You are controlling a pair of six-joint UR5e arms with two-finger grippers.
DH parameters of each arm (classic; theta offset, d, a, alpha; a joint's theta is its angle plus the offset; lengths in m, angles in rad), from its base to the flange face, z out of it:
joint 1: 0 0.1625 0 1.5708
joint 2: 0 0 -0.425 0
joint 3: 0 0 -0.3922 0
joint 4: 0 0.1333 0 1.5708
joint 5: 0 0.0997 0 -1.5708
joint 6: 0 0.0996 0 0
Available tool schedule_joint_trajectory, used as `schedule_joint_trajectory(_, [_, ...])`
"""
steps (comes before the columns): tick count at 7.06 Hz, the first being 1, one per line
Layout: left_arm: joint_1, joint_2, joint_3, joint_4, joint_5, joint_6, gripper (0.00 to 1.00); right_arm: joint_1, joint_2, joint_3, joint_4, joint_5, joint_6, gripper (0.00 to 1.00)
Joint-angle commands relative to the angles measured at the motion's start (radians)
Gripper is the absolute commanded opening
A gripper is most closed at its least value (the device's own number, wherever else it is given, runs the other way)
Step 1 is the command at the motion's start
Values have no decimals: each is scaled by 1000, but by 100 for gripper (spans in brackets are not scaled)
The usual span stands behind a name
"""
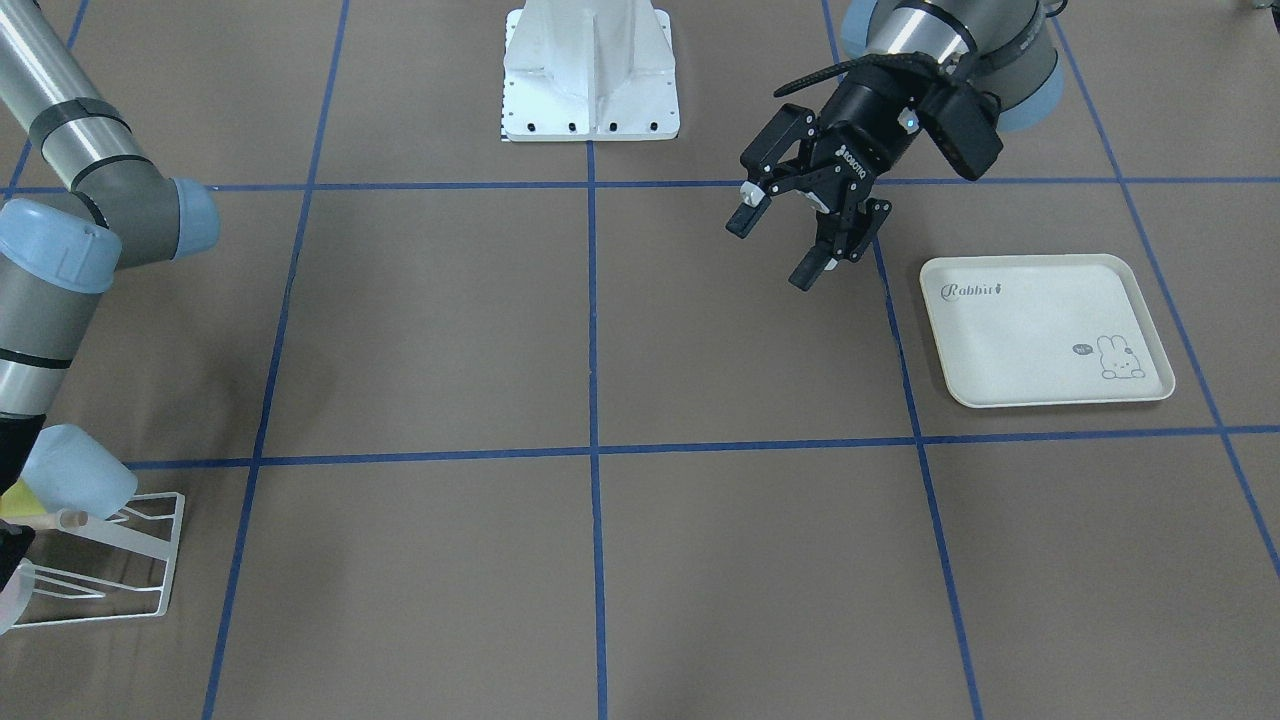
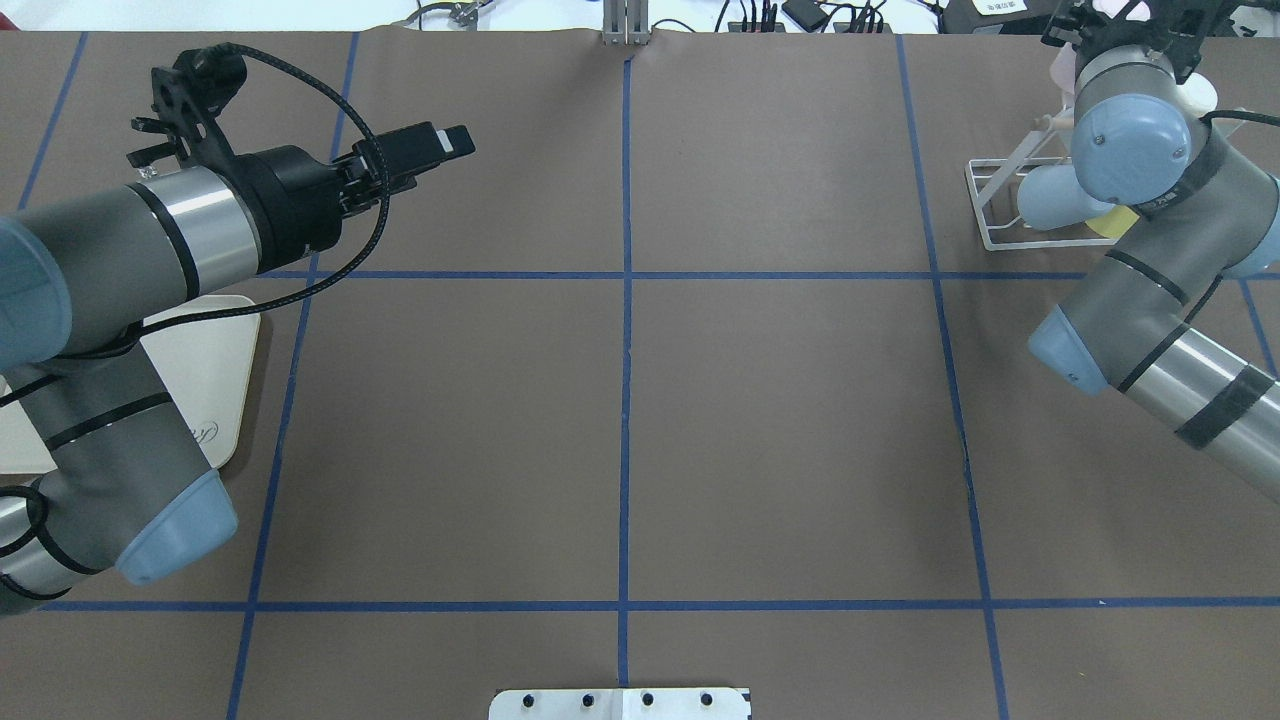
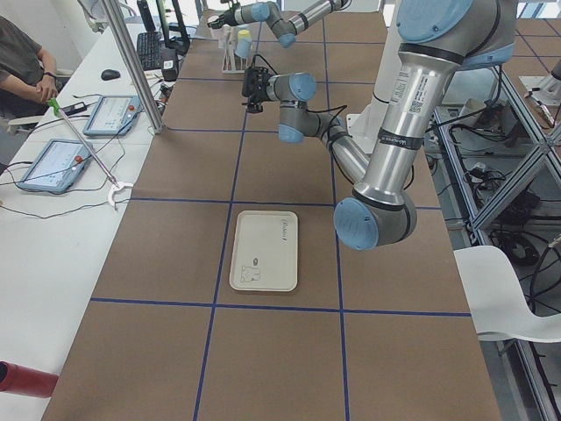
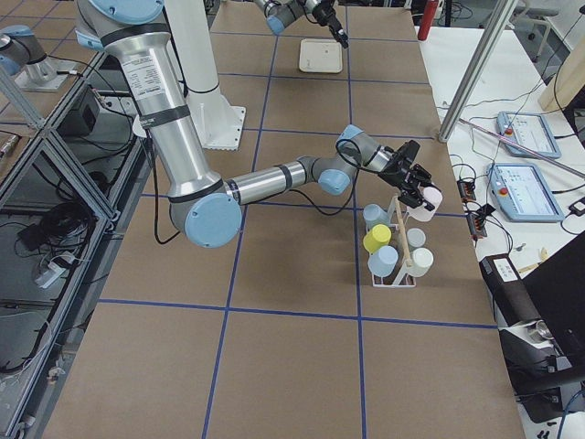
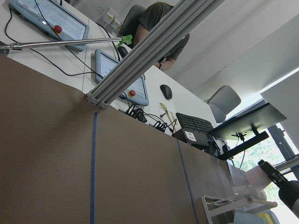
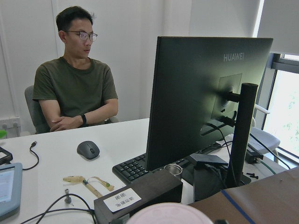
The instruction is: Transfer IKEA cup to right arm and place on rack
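**Seating the pink cup on the rack**

Handover judged done; left gripper (image 1: 772,250) hanging spread and empty near the cream tray (image 1: 1020,340), well apart from the action. Right gripper (image 4: 417,187) clenched around the pale pink IKEA cup (image 4: 430,199), held above one end of the rack (image 4: 393,283), just over the top of the wooden dowel (image 4: 398,229); pink rim also peeking in at the bottom of the right wrist view. Rack already loaded with blue, yellow and white cups (image 4: 377,240), so little free room. To finish well: line the cup up with a vacant prong; tilt to match its slant; lower slowly, clear of the neighbouring cups and the dowel; let go only once the weight sits on the wire; pull back along the prong's line, never sideways, to avoid dragging the cup off.
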Motion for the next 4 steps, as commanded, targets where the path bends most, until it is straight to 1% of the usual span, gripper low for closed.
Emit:
schedule_joint_trajectory(1, [0, 0, 0, 0, 0, 0, 100, -13, -1, -11, 0, 0, -2, 0])
schedule_joint_trajectory(4, [0, 0, -6, -2, -2, -3, 100, -28, -1, -11, 2, 2, 9, 0])
